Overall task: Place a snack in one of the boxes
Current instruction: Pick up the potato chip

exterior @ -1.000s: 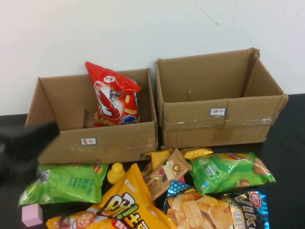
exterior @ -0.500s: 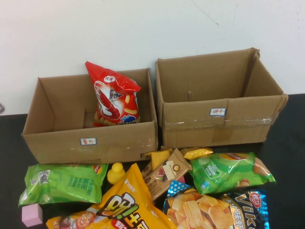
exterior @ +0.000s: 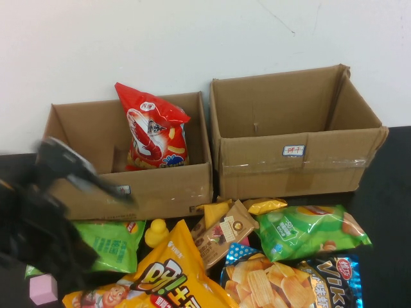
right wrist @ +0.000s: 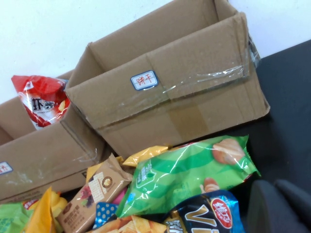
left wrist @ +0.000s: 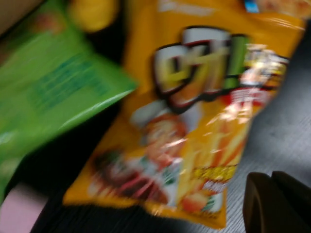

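From the high view we see the left gripper [exterior: 61, 192] as a dark blur at the left, in front of the left box [exterior: 160, 189] and over the green bag [exterior: 112, 244]; its jaws are shut. A red snack bag [exterior: 154, 131] stands upright inside the left box. The right box [exterior: 295, 154] sits just beside it w/ nothing visible inside. More snacks lie on the black worktop [exterior: 388, 199] in front.

On the left wrist view, an orange chip bag [left wrist: 194, 126] lies beside the green bag, both blurred.

On the right wrist view, a 2nd green bag [right wrist: 189, 170] lies before the right box. Only a dark corner of the right gripper [right wrist: 279, 206] shows; its jaws are shut.
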### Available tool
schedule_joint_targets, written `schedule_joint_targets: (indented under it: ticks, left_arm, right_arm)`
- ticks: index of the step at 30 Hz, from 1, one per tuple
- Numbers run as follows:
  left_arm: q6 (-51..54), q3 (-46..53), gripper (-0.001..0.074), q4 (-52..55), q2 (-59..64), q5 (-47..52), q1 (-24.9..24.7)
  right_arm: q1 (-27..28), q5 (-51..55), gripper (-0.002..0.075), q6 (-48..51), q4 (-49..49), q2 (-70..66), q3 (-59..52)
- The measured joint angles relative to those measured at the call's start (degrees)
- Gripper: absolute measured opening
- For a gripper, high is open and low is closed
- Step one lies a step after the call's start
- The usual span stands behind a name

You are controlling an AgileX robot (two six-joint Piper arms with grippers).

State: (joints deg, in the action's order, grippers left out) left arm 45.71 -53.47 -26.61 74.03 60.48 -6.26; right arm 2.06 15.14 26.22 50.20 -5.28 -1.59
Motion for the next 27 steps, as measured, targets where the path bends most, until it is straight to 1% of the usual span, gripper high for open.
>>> schedule_joint_targets:
  ticks: [3, 6, 8, 9, 10, 11, 12, 14, 16, 17, 19, 21, 24, 27]
  left_arm:
    - [6.05, 3.71, -0.0001, -2.18, 0.61, -4.14, -6.23]
    - [7.48, 7.1, -0.0001, -2.41, 2.52, -10.21, -11.78]
    - [8.1, 8.32, 0.0002, -2.41, 4.07, -13.76, -14.55]
    - [8.22, 8.62, 0.0015, -2.41, 5.03, -15.18, -15.58]
    - [8.39, 8.6, 0.0044, -2.41, 6.05, -16.18, -16.43]
    - [8.65, 8.6, 0.0093, -2.55, 7.1, -16.68, -17.01]
    - [9.37, 8.6, 0.0164, -2.86, 8.18, -17.21, -17.65]
    - [10.06, 8.6, 0.0332, -3.34, 10.16, -18.11, -18.72]
    - [10.31, 8.6, 0.0524, -3.54, 12.54, -19.86, -19.89]
    - [10.51, 8.6, 0.0584, -3.41, 13.83, -21.0, -20.46]
    - [10.71, 8.6, 0.0643, -2.03, 16.42, -23.54, -21.69]
    - [10.87, 8.6, 0.0672, 0.72, 19.53, -26.4, -22.86]
    - [9.33, 8.6, 0.0687, 6.93, 23.59, -31.38, -24.49]
    - [3.51, 8.6, 0.0692, 11.82, 26.29, -36.56, -25.11]
  right_arm:
    - [0.0, 0.0, -0.0001, 0.04, 0.0, 0.0, 0.0]
    - [0.0, 0.0, -0.0001, 0.13, 0.0, 0.0, 0.0]
    - [0.0, -0.09, -0.0001, 0.13, 0.0, 0.0, 0.0]
    - [0.0, -0.09, -0.0001, 0.13, 0.0, 0.0, 0.0]
    - [0.0, -0.09, -0.0001, 0.13, 0.0, 0.0, 0.0]
    - [0.0, -0.13, -0.0001, 0.13, 0.0, 0.0, 0.0]
    - [0.0, -0.13, -0.0001, 0.13, 0.0, 0.0, 0.0]
    - [0.0, -0.22, -0.0001, 0.13, 0.0, 0.0, 0.0]
    - [0.0, -0.22, -0.0001, 0.13, 0.0, 0.0, 0.0]
    - [0.0, -0.22, -0.0001, 0.13, 0.0, 0.0, 0.0]
    - [0.0, -0.22, -0.0001, 0.13, 0.0, 0.0, 0.0]
    - [0.0, -0.22, -0.0001, 0.13, 0.0, 0.0, 0.0]
    - [0.0, -0.22, -0.0001, 0.13, 0.0, 0.0, 0.0]
    - [0.0, -0.22, -0.0001, 0.13, 0.0, 0.0, 0.0]
